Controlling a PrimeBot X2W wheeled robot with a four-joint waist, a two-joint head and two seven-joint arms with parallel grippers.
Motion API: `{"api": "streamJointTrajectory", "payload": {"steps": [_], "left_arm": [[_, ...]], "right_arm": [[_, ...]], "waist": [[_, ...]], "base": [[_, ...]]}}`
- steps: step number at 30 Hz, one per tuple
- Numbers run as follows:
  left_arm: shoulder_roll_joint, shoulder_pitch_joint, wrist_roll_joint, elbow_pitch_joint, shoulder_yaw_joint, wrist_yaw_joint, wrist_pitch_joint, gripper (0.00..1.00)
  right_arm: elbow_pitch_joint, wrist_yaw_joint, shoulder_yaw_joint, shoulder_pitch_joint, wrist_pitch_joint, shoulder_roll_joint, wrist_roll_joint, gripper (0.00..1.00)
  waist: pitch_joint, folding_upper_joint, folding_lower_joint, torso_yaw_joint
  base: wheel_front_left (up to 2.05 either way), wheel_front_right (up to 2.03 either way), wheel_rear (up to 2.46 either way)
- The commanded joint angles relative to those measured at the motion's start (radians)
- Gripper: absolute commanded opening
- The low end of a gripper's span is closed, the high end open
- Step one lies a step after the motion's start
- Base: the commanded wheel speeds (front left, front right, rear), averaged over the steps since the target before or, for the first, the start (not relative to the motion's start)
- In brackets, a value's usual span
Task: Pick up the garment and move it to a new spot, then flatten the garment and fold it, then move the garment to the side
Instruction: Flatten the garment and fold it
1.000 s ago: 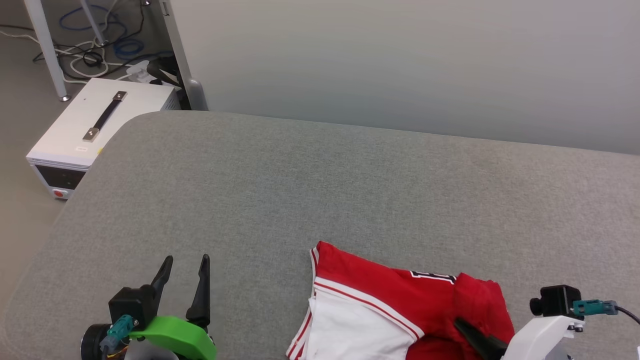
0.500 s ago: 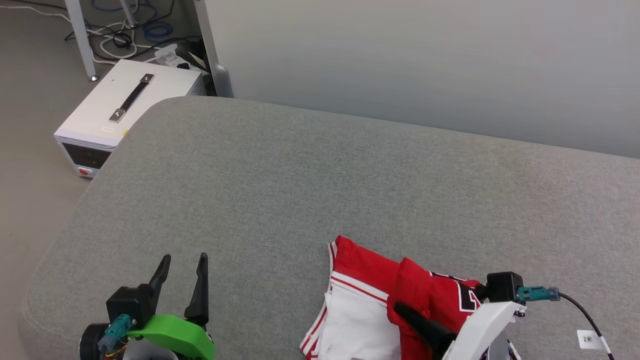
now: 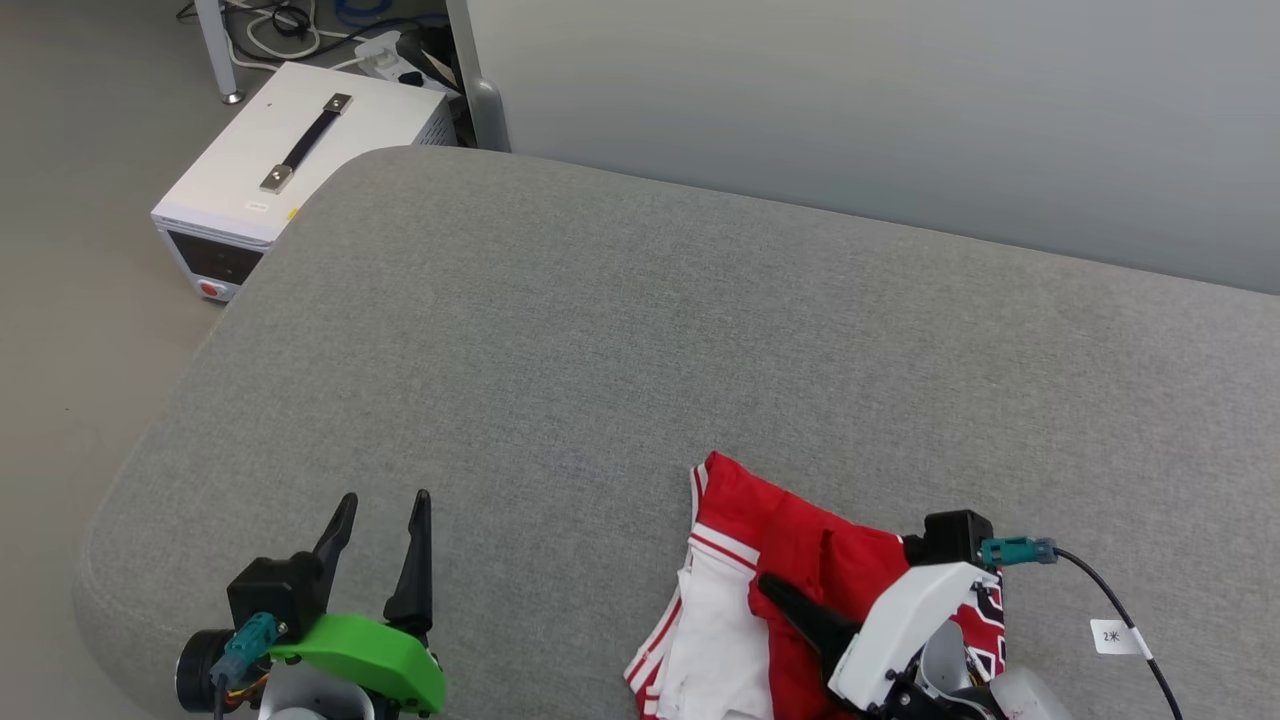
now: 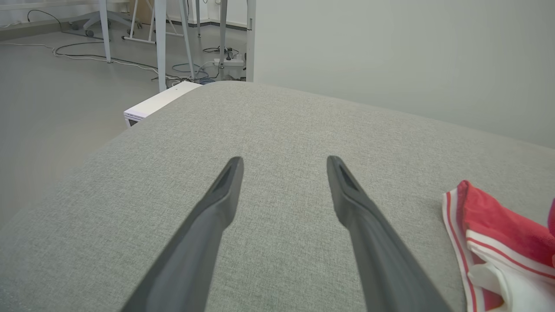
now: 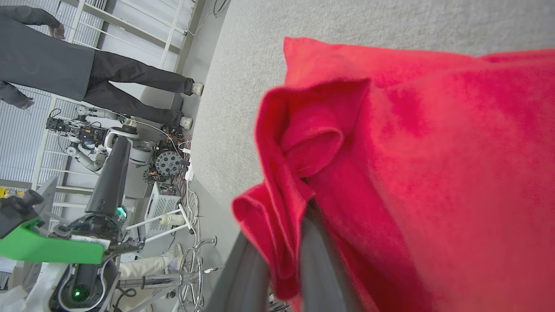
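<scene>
The garment (image 3: pixel 745 515), red with a white sleeve and striped trim, lies bunched at the near right of the grey padded surface (image 3: pixel 640 340). My right gripper (image 3: pixel 785 598) is shut on a fold of its red fabric and holds it over the white part. In the right wrist view the garment (image 5: pixel 412 151) drapes over the right gripper (image 5: pixel 284 247) and hides the fingertips. My left gripper (image 3: pixel 383 508) stands open above bare padding at the near left, well left of the cloth. The left wrist view has the left gripper (image 4: pixel 284 160) open, with the garment (image 4: pixel 490 221) at the right edge.
A white box with a black handle (image 3: pixel 300 150) sits on the floor beyond the padding's far left corner, with cables behind it. A pale wall (image 3: pixel 850 90) runs along the far edge. A person (image 5: pixel 86 73) stands in the background of the right wrist view.
The head camera has shifted. My right gripper has carried the pinched red fold leftward across the garment, over the white sleeve. The left gripper has stayed open in place.
</scene>
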Motion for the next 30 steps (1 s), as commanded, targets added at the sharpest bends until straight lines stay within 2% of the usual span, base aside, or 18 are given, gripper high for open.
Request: {"api": "streamJointTrajectory", "payload": {"steps": [1, 2, 3, 12, 16, 21, 26, 30], "left_arm": [[-0.006, -0.018, 0.009, 0.003, 0.005, -0.004, -0.006, 1.0], [-0.007, -0.019, 0.01, 0.004, 0.006, -0.005, -0.006, 1.0], [-0.007, -0.019, 0.012, 0.006, 0.007, -0.005, -0.006, 1.0], [-0.02, -0.015, 0.022, 0.016, 0.019, -0.009, -0.006, 1.0], [-0.024, -0.012, 0.026, 0.015, 0.022, -0.011, -0.006, 1.0], [-0.032, -0.015, 0.01, -0.004, 0.011, -0.015, -0.006, 1.0], [-0.033, -0.02, 0.001, -0.034, -0.002, -0.018, -0.006, 1.0], [-0.035, -0.027, -0.031, -0.045, -0.03, -0.019, -0.006, 1.0]], "right_arm": [[0.022, 0.0, 0.009, -0.026, -0.014, 0.0, 0.011, 0.0], [0.047, 0.0, 0.019, -0.035, -0.015, 0.0, 0.022, 0.52], [0.064, 0.0, 0.028, -0.042, -0.013, 0.0, 0.033, 1.0], [0.063, 0.0, 0.117, -0.097, -0.024, 0.0, 0.18, 1.0], [0.057, 0.0, 0.11, -0.113, -0.029, 0.0, 0.178, 1.0], [0.017, 0.0, 0.075, -0.144, -0.058, -0.029, 0.012, 1.0], [-0.096, 0.0, 0.06, -0.176, -0.153, -0.137, -0.233, 1.0], [-0.176, 0.0, 0.03, -0.182, -0.225, -0.223, -0.387, 1.0]], "waist": [[0.005, 0.0, 0.0, 0.006], [0.005, 0.0, 0.0, 0.008], [0.005, 0.0, 0.0, 0.01], [0.001, 0.0, 0.0, 0.009], [-0.011, 0.0, 0.0, 0.001], [-0.021, 0.0, 0.0, -0.02], [-0.032, 0.0, 0.0, -0.054], [-0.034, 0.0, 0.0, -0.088]], "base": [[0.0, 0.0, 0.0], [0.0, 0.0, 0.0], [0.0, 0.0, 0.0], [0.0, 0.0, 0.0], [0.0, 0.0, 0.0], [0.0, 0.0, 0.0], [0.0, 0.0, 0.0], [0.0, 0.0, 0.0]]}}
